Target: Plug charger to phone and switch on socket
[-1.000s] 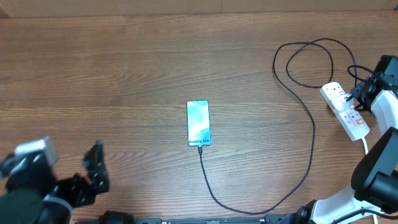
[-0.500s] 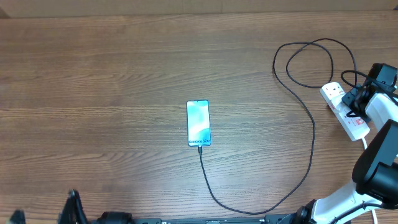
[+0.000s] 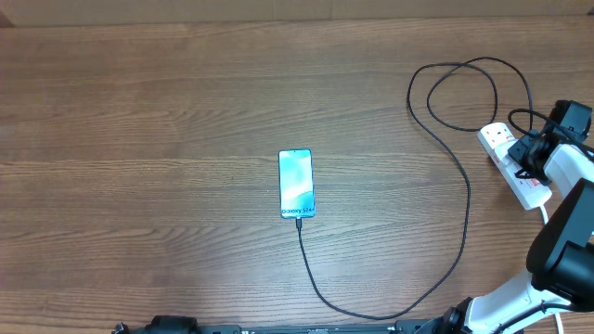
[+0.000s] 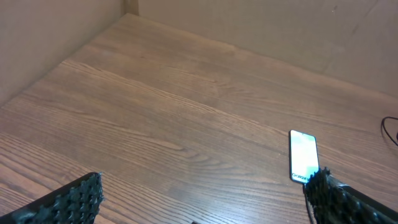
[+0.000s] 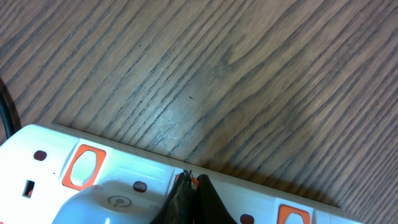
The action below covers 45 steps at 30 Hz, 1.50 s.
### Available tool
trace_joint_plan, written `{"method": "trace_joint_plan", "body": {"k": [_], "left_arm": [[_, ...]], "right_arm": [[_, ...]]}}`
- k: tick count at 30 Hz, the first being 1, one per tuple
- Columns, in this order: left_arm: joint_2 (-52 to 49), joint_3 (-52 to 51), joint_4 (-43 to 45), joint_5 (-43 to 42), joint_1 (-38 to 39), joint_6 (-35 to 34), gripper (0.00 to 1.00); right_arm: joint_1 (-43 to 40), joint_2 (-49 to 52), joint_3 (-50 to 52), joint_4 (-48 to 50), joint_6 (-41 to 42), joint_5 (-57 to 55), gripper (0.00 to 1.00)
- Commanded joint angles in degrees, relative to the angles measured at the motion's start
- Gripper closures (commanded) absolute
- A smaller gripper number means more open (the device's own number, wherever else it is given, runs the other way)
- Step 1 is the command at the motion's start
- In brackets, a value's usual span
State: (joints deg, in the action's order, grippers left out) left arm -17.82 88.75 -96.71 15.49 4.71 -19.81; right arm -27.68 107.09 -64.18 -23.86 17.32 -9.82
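Socket (image 5: 56, 186) just beneath closed right claw (image 5: 189, 182)

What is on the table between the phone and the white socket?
Mostly bare wooden table, crossed by one strand of the black charger cable, as the overhead view shows.

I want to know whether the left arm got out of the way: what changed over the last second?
The left hand, open, pulled back past the lower-left edge, out of the overhead view. The right hand, shut, shifted only slightly at the socket. The phone, charger and socket stayed put.
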Motion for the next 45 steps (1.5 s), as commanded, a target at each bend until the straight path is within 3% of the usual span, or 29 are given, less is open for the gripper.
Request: {"method": "trace_joint_plan", "body": {"k": [1, 22, 27, 34, 41, 45], "left_arm": [[0.59, -0.15, -0.07, 0.76, -0.59, -0.59, 0.00], [0.59, -0.15, -0.07, 0.83, -0.59, -0.57, 0.00], [0.94, -0.15, -0.04, 1.03, -1.36, -0.57, 0.00], [7.98, -0.15, 0.02, 1.03, -3.56, -0.57, 0.00], [17.68, -0.13, -0.09, 1.03, -4.52, -0.59, 0.00], [17.53, 1.75, 0.57, 1.03, -4.55, -0.55, 0.00]], "right_arm": [[0.50, -0.11, 1.22, -2.19, -1.29, 4.20, 0.96], [0.61, -0.13, 1.11, -8.59, -1.03, 4.04, 0.96], [0.61, -1.62, 0.42, -13.22, 3.93, -1.64, 0.96], [0.70, -7.98, 0.42, -15.89, 5.42, -1.07, 0.96], [0.72, -18.91, 0.42, -19.85, 5.38, 9.40, 0.96], [0.72, -28.46, 0.31, -21.84, 5.38, 14.82, 0.96]]}}
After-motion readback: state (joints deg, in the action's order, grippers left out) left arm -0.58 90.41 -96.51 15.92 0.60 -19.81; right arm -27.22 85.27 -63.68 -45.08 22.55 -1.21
